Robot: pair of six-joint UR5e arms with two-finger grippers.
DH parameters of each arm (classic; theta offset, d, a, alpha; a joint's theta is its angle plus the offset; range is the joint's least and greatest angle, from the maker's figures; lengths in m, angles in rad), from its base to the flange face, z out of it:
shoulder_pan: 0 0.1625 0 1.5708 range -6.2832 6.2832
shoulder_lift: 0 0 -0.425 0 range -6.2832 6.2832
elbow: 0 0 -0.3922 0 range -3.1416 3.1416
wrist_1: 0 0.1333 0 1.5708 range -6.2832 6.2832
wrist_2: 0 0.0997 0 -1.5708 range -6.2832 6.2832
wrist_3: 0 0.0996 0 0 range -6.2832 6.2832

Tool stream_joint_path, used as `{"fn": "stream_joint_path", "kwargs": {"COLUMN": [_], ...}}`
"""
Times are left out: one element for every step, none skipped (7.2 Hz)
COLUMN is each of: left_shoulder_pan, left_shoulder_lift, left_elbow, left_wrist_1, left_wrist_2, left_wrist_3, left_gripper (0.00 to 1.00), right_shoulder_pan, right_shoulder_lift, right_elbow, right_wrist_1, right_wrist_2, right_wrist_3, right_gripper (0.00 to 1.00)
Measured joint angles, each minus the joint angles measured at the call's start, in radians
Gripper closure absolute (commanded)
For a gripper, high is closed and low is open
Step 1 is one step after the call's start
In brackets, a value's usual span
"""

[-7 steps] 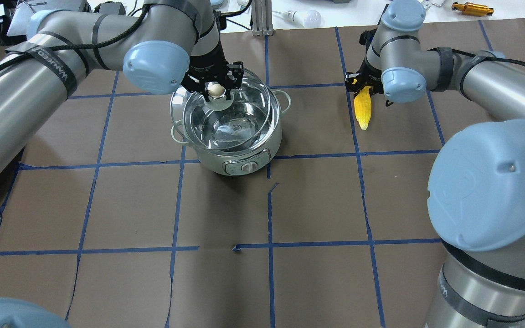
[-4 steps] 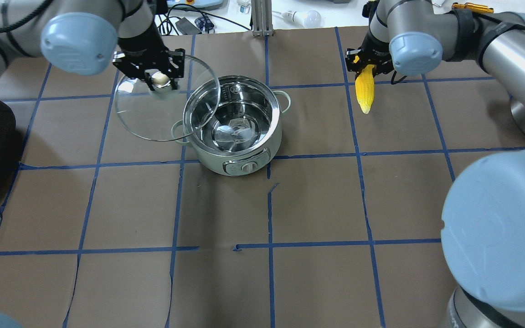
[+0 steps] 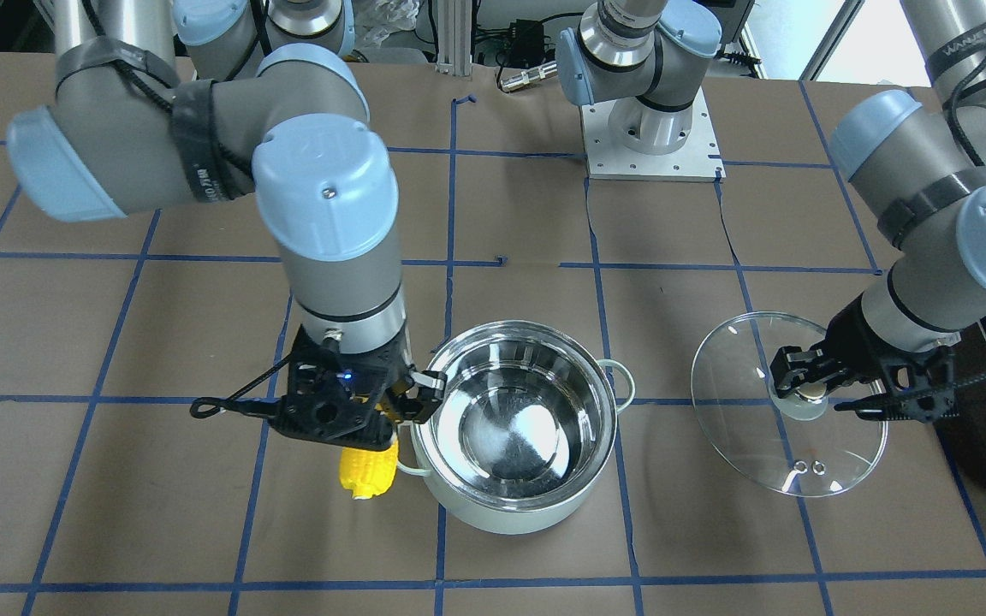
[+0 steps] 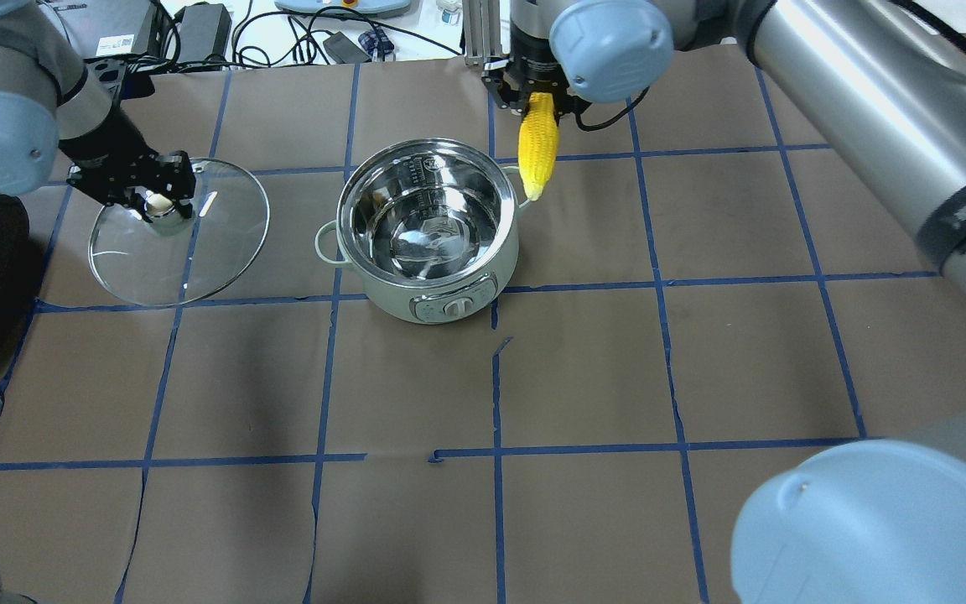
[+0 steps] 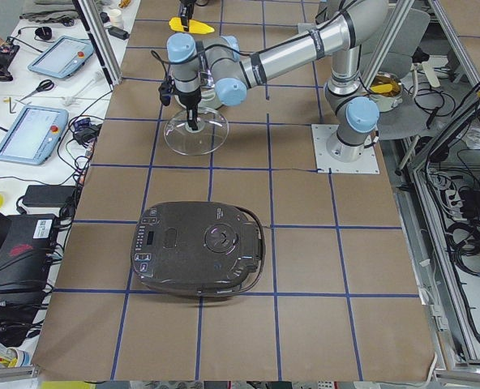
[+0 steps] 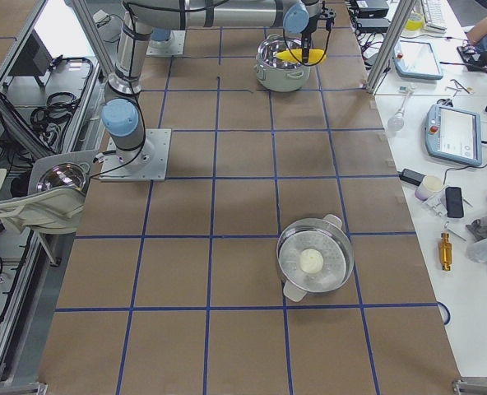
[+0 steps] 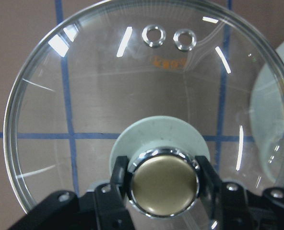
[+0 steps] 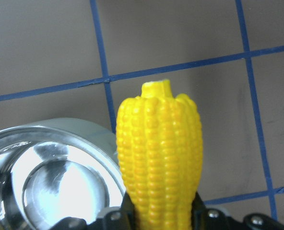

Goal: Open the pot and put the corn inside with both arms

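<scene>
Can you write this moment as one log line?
pot: open | left gripper: shut on lid, clear of pot | right gripper: shut on corn, beside pot rim, not inside

Two robot arms — a left arm and a right arm — carry two claws, a left claw and a right claw. Otherwise, one of each: one mint-green pot, one glass lid, one corn cob, one black cooker, one steel pan with one pale round item inside.
</scene>
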Motion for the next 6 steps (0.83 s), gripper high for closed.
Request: {"fn": "stream_joint_path", "kwargs": {"left_shoulder_pan": [0.035, 0.051, 0.058, 0.064, 0.074, 0.083], "left_shoulder_lift": [-0.016, -0.036, -0.054, -0.066, -0.076, -0.085], "left_elbow": [-0.045, -0.082, -0.104, -0.113, -0.116, -0.118], "left_wrist_1": [0.068, 0.133, 0.177, 0.196, 0.204, 0.208], "left_wrist_2": [-0.017, -0.025, -0.028, -0.028, -0.026, -0.023], "left_wrist_3": [0.04, 0.071, 0.098, 0.116, 0.123, 0.123], "left_gripper": [1.0, 1.0, 1.0, 1.0, 1.0, 1.0], "right_shoulder_pan": [0.052, 0.092, 0.125, 0.151, 0.166, 0.173], "right_shoulder_lift": [0.037, 0.073, 0.103, 0.125, 0.141, 0.15], "right_elbow": [-0.04, -0.057, -0.063, -0.065, -0.063, -0.055], "right_wrist_1": [0.007, -0.014, -0.04, -0.058, -0.072, -0.081], "right_wrist_2": [-0.014, -0.02, -0.021, -0.021, -0.018, -0.013], "right_wrist_3": [0.032, 0.061, 0.086, 0.102, 0.11, 0.113], "right_gripper": [1.0, 1.0, 0.96, 0.85, 0.75, 0.51]}}
